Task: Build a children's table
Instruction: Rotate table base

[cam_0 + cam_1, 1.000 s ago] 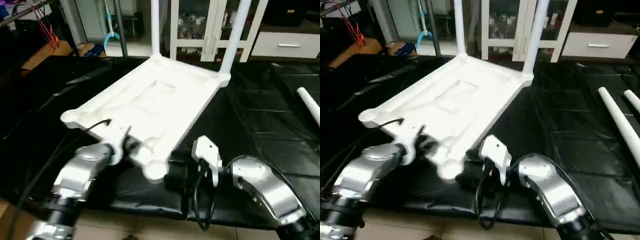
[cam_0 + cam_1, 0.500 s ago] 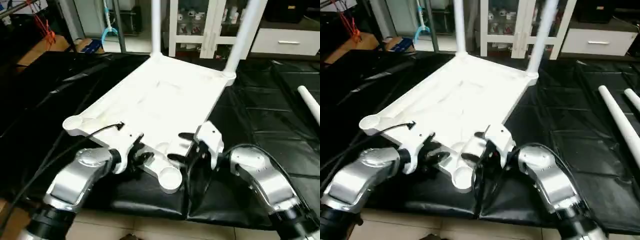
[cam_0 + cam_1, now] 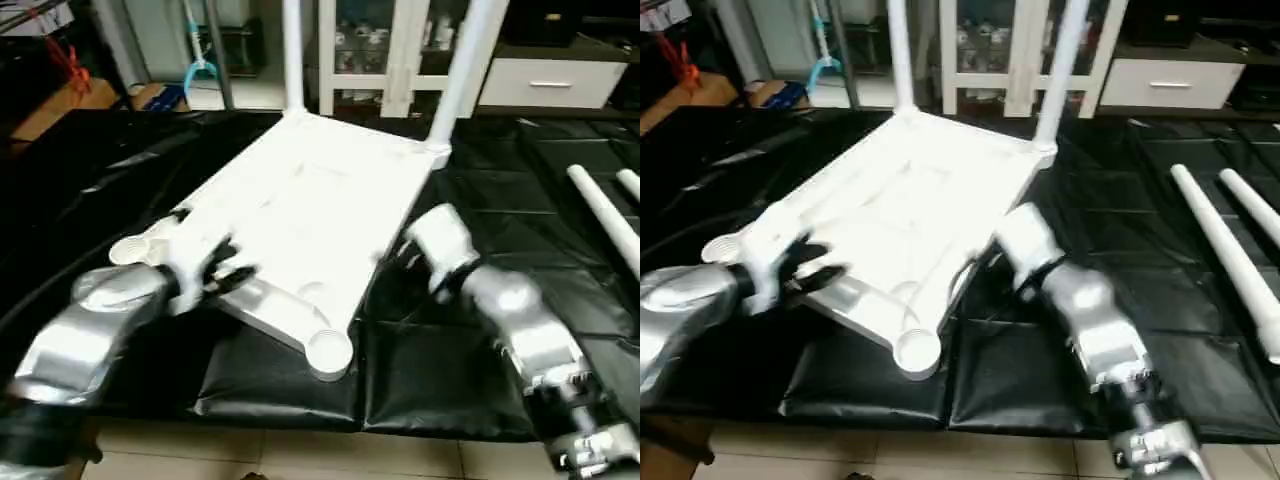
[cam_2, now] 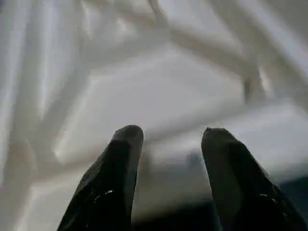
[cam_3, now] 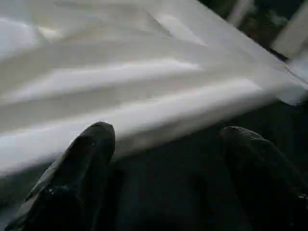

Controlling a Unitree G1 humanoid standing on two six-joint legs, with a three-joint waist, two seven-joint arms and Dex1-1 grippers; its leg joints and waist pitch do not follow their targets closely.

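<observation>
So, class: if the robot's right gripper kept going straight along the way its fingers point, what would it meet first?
Most likely the side edge of the white table top. The right gripper is open, its fingers aimed at that rim just ahead, with the black mat beneath. Depth is unclear, so contact can't be judged.

Both silver forearms reach forward; the left gripper point(image 4: 166, 139) stands half parted, the right gripper point(image 5: 168, 139) seemingly wider apart.
</observation>
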